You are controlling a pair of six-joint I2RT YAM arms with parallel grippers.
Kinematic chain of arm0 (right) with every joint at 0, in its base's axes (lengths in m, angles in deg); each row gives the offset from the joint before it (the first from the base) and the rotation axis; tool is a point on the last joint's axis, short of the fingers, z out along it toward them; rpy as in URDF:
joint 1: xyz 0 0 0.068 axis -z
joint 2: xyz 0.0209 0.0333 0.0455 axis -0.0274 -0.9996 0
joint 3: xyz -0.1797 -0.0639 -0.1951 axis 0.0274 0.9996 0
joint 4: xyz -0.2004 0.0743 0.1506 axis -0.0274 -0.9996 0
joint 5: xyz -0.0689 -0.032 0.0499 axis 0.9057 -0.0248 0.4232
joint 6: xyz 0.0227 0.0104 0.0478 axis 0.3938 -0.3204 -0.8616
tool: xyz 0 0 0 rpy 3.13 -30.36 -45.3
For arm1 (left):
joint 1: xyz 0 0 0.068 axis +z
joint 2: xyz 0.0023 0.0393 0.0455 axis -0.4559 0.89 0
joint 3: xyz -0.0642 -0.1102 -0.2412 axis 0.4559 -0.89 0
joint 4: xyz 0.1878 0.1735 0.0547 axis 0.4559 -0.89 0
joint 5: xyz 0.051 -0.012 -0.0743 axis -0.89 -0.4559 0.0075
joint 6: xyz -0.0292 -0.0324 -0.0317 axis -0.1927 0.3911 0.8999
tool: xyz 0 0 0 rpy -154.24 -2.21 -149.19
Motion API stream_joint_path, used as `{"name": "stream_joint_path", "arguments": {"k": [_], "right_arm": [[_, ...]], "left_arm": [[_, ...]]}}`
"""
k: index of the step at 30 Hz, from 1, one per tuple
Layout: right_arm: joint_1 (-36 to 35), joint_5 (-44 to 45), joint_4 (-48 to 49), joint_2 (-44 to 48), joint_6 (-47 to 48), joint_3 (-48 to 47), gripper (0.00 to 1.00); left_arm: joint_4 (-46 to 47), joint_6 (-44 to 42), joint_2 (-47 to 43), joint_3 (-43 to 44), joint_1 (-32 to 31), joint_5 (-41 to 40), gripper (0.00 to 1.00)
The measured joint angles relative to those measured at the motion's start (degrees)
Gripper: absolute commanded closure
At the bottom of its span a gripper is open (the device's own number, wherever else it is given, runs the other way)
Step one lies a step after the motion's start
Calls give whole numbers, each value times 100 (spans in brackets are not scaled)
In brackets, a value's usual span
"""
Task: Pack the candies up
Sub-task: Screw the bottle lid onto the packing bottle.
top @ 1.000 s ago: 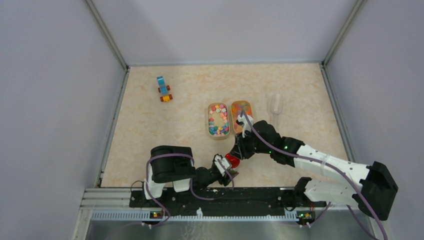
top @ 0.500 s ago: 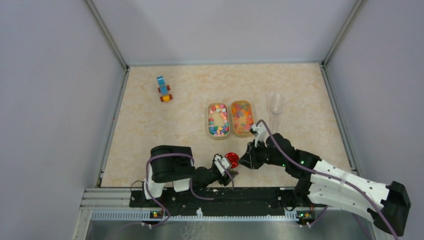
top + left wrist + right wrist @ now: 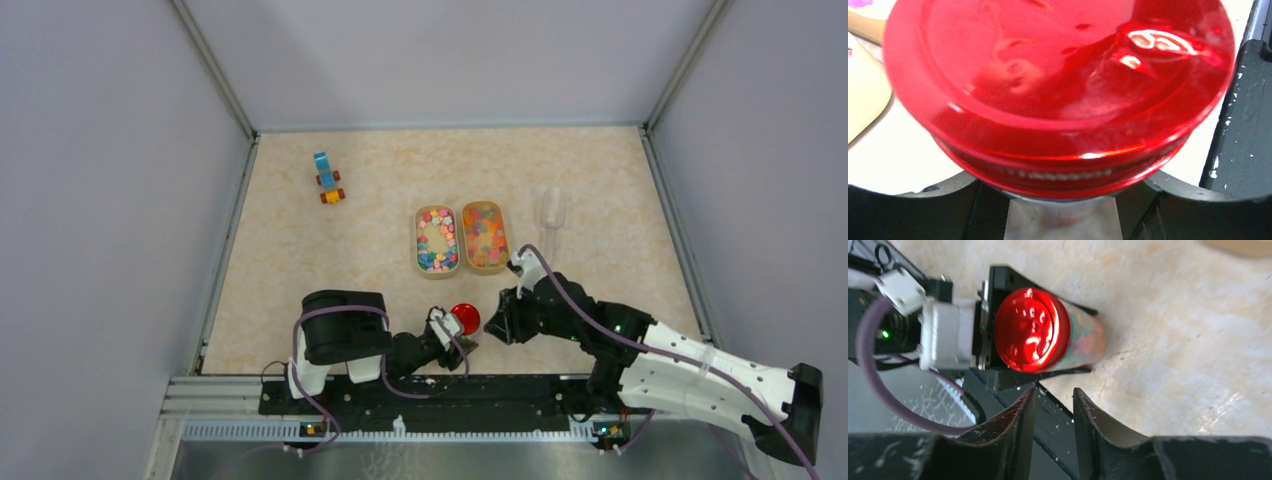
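The candies lie as small multicoloured pieces in two tan oval trays [image 3: 437, 240] [image 3: 485, 236] at mid table. More candies [image 3: 1083, 337] show through the wall of a glass jar [image 3: 1087, 340], which is capped with a round red lid [image 3: 465, 318] [image 3: 1058, 80] [image 3: 1032, 330]. My left gripper [image 3: 452, 338] [image 3: 1060, 200] is shut on the jar's body just under the lid. Just right of the lid, my right gripper [image 3: 498, 322] [image 3: 1053, 395] stands open by a narrow gap with nothing between its fingers.
A blue-and-orange toy vehicle [image 3: 327, 178] sits at the far left. A clear plastic scoop [image 3: 551, 208] lies right of the trays. The black base rail [image 3: 430, 395] runs along the near edge, close under both grippers.
My right gripper has drawn back from the red lid toward the right and near side, and its jaws have parted. The left gripper and the jar have stayed put.
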Motion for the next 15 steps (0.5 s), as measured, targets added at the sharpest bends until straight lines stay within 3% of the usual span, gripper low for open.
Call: {"name": "stream_joint_path", "arguments": {"k": [7, 15], "right_arm": [[24, 479, -59, -767, 483, -905, 62], [601, -22, 369, -1620, 944, -1113, 62]], "left_arm": [[0, 0, 0, 0, 4, 7, 47], [0, 0, 0, 0, 15, 28, 47]]}}
